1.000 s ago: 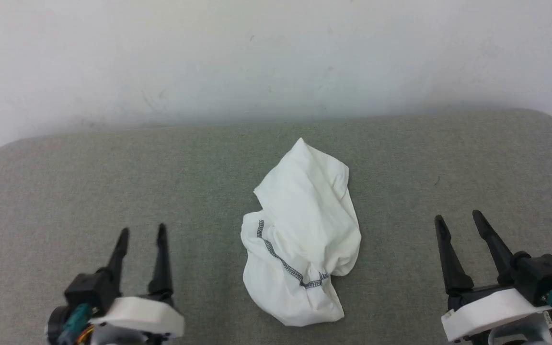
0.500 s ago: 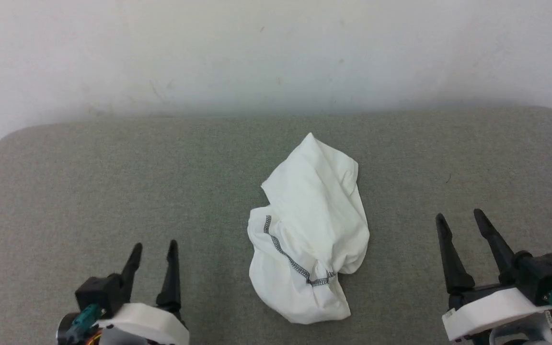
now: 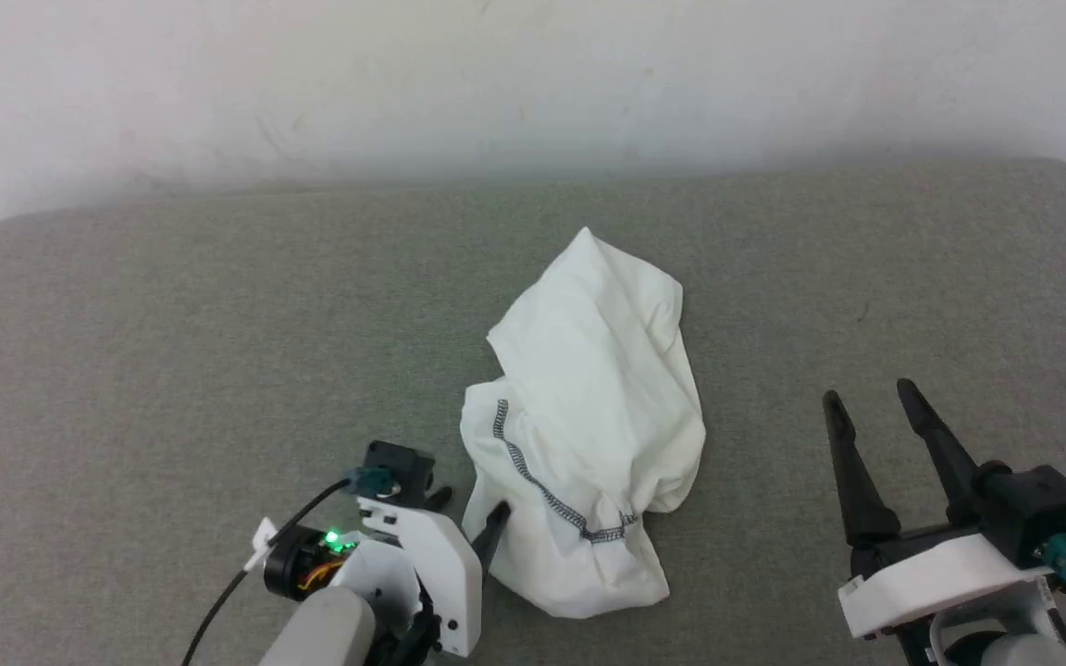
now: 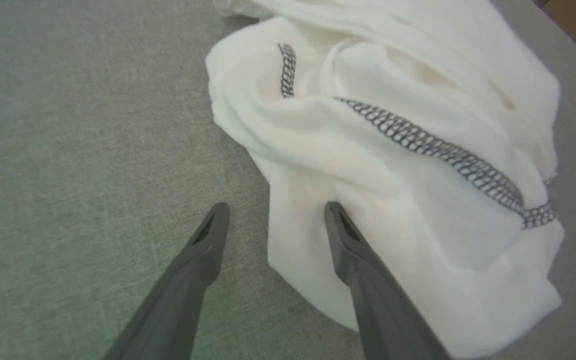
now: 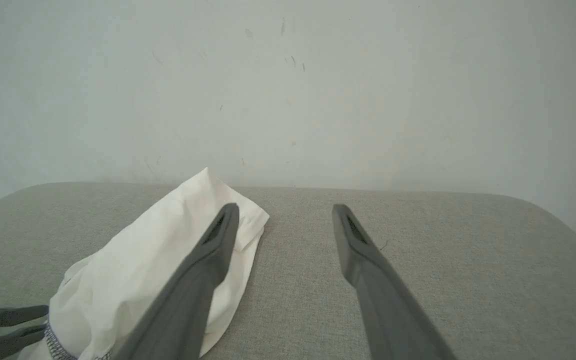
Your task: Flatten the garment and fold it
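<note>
Head looks down; left wrist close, right wrist level; garment [image 3: 588, 416] shared.

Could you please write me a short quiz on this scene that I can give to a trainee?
1. True or false: the right gripper is shut on the garment.
2. Which gripper has its open fingers straddling the garment's edge? A) the left gripper B) the right gripper C) both
3. Fill in the blank: a dark zigzag-stitched ____ runs across the near part of the garment.

Key:
1. False. It stands open, apart from the garment.
2. A
3. seam
</note>
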